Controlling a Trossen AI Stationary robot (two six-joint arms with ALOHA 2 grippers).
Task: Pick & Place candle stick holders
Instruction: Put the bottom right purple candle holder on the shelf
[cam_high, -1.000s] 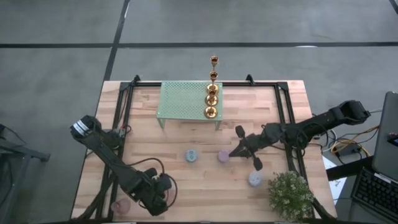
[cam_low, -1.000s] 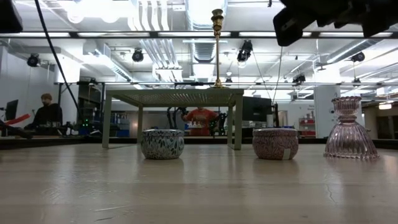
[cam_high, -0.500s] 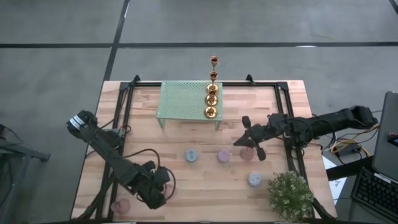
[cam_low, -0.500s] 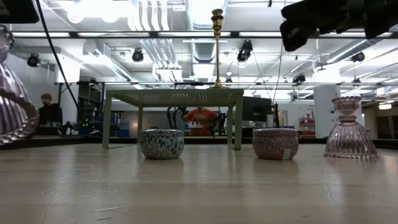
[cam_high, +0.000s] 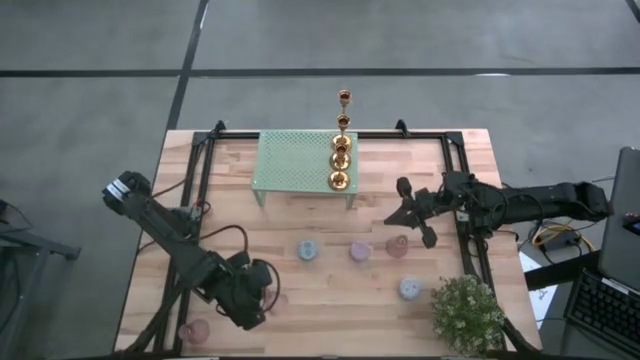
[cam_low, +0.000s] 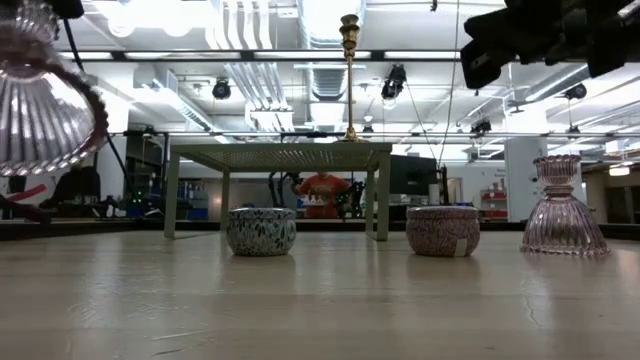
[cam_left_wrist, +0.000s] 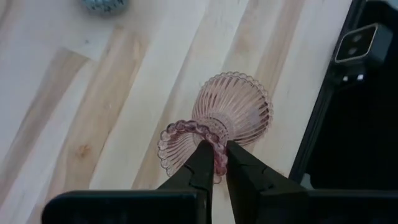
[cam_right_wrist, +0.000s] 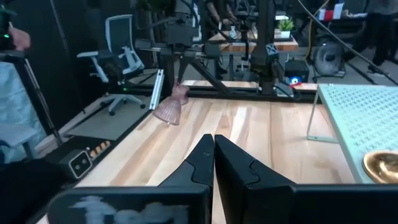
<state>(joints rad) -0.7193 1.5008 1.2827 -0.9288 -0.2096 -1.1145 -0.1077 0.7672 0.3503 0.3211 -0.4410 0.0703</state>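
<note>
Since the earlier frame, left end effector (cam_left_wrist: 214, 163) has lifted the pink glass candle holder (cam_left_wrist: 217, 130) above the desk (cam_high: 300, 215), pinching only its beaded rim. Risk: thin, tilted grip could slip. Right end effector (cam_right_wrist: 214, 152), pressed together, has withdrawn. No legible writing.

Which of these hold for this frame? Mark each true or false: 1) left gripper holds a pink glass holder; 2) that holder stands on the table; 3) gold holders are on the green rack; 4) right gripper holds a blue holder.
1. True: the left gripper is shut on the pink glass holder.
2. False: it hangs tilted above the table.
3. True: gold holders stand on the green rack.
4. False: the right gripper is shut and empty.
</note>
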